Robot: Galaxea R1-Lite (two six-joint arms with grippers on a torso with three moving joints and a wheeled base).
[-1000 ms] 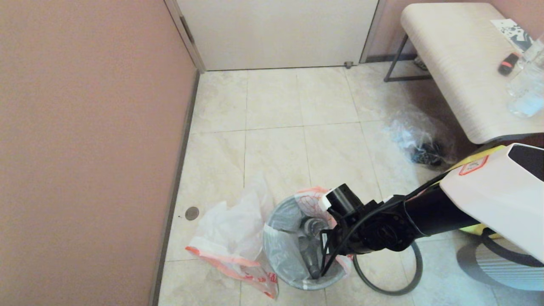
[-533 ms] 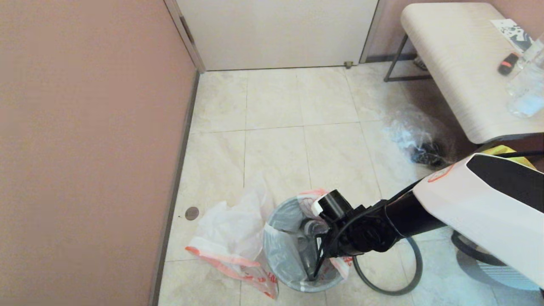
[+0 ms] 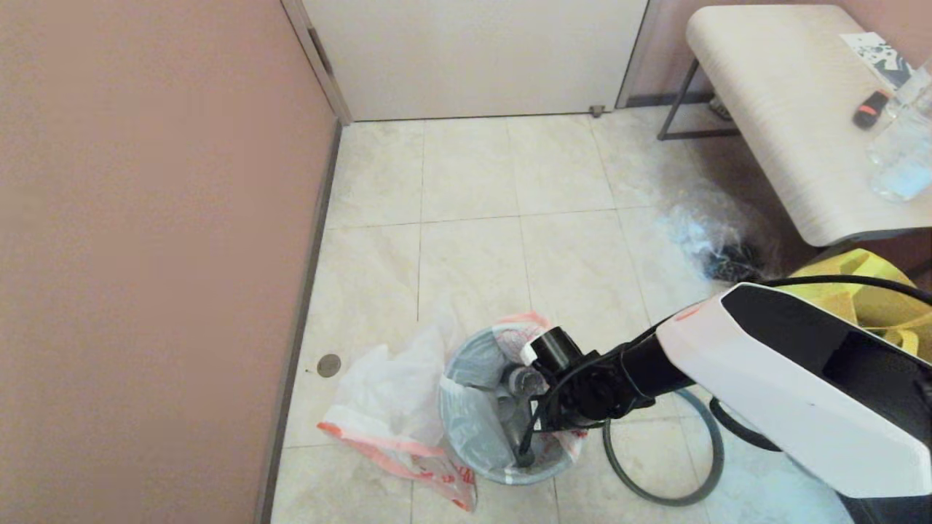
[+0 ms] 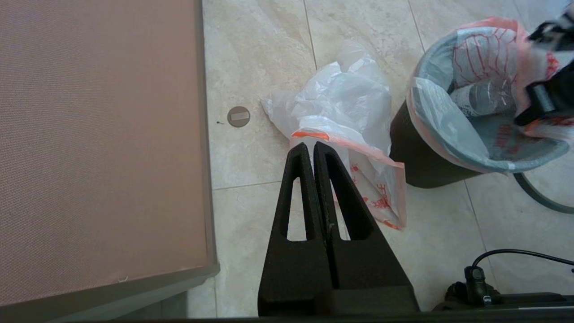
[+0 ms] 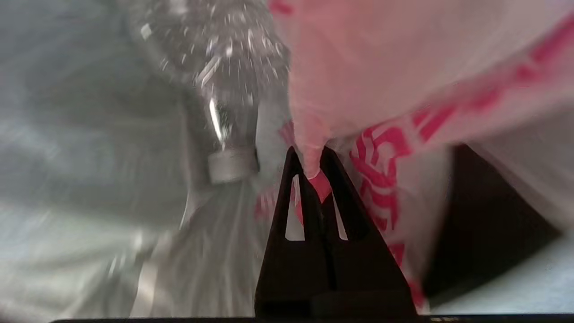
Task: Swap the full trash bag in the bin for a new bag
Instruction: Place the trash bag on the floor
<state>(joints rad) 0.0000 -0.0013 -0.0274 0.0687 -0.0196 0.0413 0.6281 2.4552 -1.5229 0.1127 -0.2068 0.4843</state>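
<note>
The dark round bin (image 3: 502, 473) stands on the tiled floor, lined with a white bag printed in red (image 3: 466, 407); a plastic bottle (image 3: 518, 380) lies inside. My right gripper (image 3: 526, 457) reaches down into the bin and is shut on a fold of that bag (image 5: 314, 134) at the near rim, beside the bottle (image 5: 224, 89). The bin's thin dark hoop (image 3: 659, 498) lies loose on the floor to its right. A second white, red-printed bag (image 3: 393, 415) lies crumpled left of the bin. My left gripper (image 4: 310, 146) hangs shut and empty above the floor, near that loose bag (image 4: 345, 103).
A pink wall (image 3: 145, 255) runs along the left and a closed door (image 3: 473, 51) stands at the back. At the right is a pale bench (image 3: 786, 109) with small items, a clear bag with dark contents (image 3: 717, 244) on the floor beside it, and a yellow tote (image 3: 859, 287).
My right arm has swung left and lower, pushing the gripper deeper into the bin. The bin has shifted slightly left with it. The left gripper's earlier state is not shown.
</note>
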